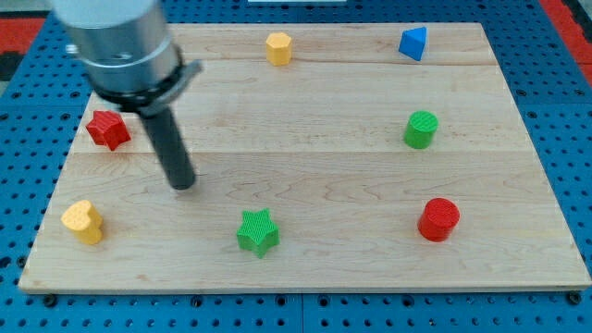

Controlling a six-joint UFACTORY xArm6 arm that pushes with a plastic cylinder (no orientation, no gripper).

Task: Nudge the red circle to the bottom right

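Note:
The red circle (438, 219) stands on the wooden board (314, 157) at the view's lower right. My tip (183, 184) rests on the board at the view's left, far to the left of the red circle. It is between the red star (108, 129) above left and the green star (258, 231) below right, touching neither.
A yellow heart (83, 221) lies at the lower left. A yellow hexagon (278, 47) sits at the top centre, a blue triangle (414, 43) at the top right, and a green circle (422, 129) at the right. Blue pegboard surrounds the board.

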